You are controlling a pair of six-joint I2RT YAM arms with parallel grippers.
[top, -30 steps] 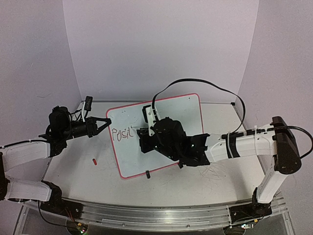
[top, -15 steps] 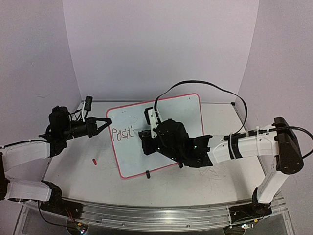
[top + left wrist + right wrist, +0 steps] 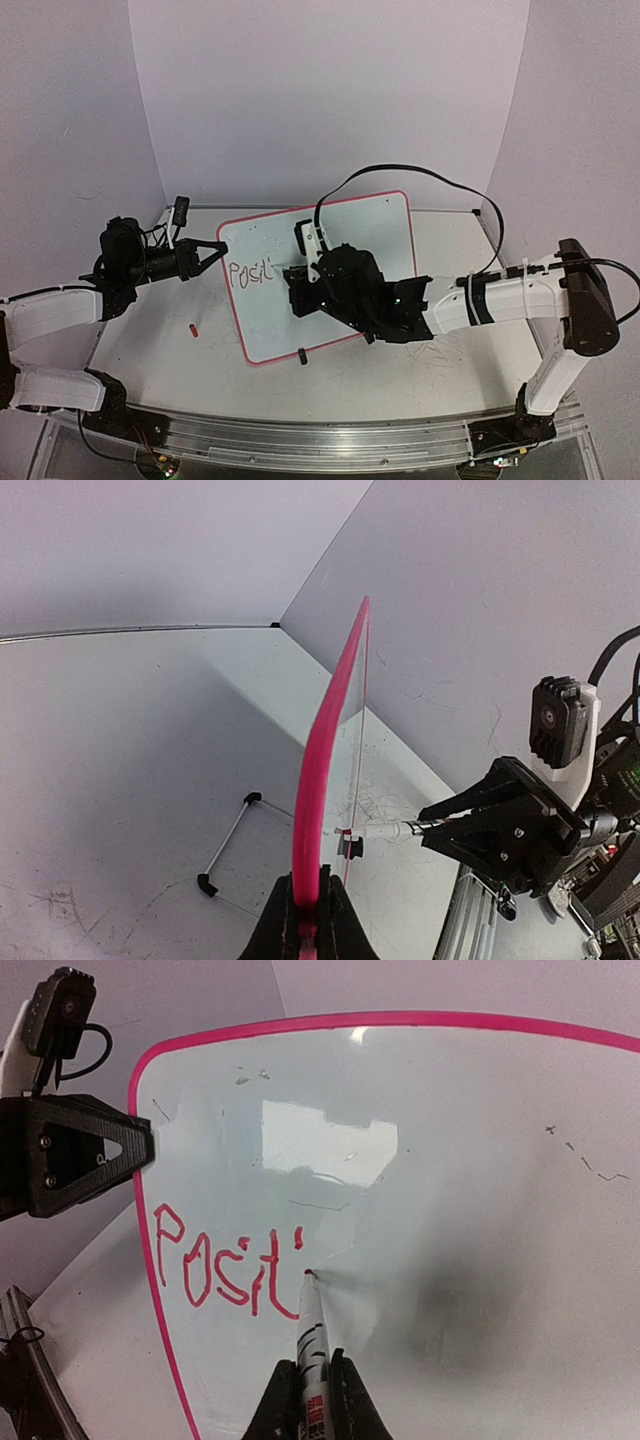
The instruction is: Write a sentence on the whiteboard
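Note:
The whiteboard (image 3: 375, 228) stands tilted on the table, glossy white with a pink rim (image 3: 322, 780). My left gripper (image 3: 221, 248) is shut on the rim at the board's left edge, which shows between its jaws in the left wrist view (image 3: 305, 912). My right gripper (image 3: 311, 1385) is shut on a white marker (image 3: 313, 1332), whose red tip touches the whiteboard (image 3: 470, 1170). The sentence (image 3: 222, 1268) reads "Posit" in red with a dot after it, and shows small in the top view (image 3: 250, 273). The right gripper (image 3: 297, 288) hovers over the board's middle.
A small red cap (image 3: 192, 328) lies on the table left of the board. A black clip foot (image 3: 302, 355) sits at the board's near edge, and a wire stand (image 3: 228, 845) behind it. A black cable (image 3: 400, 172) arcs over the board.
My right gripper with the marker has shifted slightly right along the board. The left gripper and the board have not moved.

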